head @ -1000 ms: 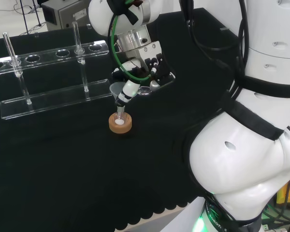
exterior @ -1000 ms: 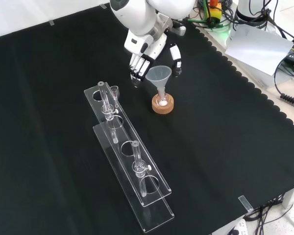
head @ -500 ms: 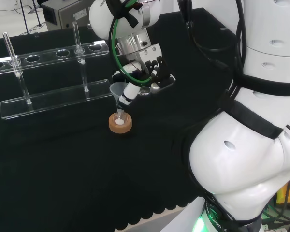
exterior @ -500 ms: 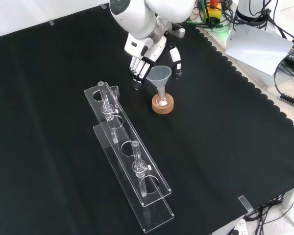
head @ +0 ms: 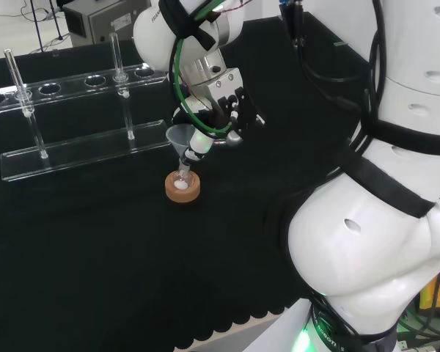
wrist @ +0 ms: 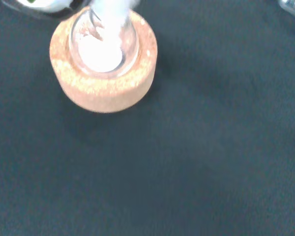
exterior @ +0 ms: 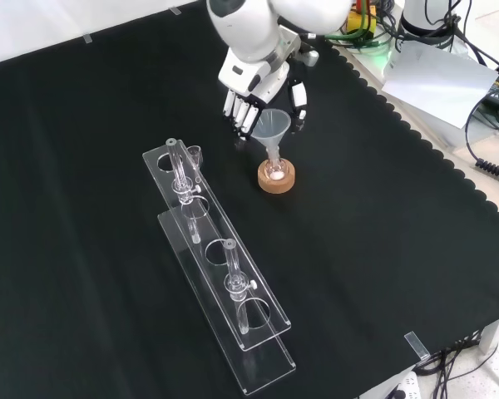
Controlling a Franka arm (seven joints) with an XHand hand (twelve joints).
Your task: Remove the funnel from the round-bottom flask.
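Observation:
A clear funnel (head: 180, 137) (exterior: 272, 125) stands upright with its stem in the neck of a small round-bottom flask (head: 180, 178) (exterior: 274, 172). The flask holds white powder and rests on a cork ring (head: 182, 191) (exterior: 276, 183) (wrist: 105, 86). My hand (head: 221, 108) (exterior: 262, 79) hangs just behind and above the funnel. In the front view its fingers (exterior: 241, 112) reach down left of the cone and the thumb (exterior: 298, 98) right of it, relaxed and not closed on it. In the wrist view the flask (wrist: 101, 49) is close below the palm.
A long clear rack (head: 81, 147) (exterior: 216, 258) with round holes lies left of the flask in the front view, with two upright tubes (exterior: 179, 170) (exterior: 233, 278). The cloth's scalloped edge (exterior: 416, 145) runs at the front view's right, with cables and paper beyond.
The hand has hardly moved in the front view, with fingers and thumb still to either side of the cone. Funnel, flask and ring have not moved.

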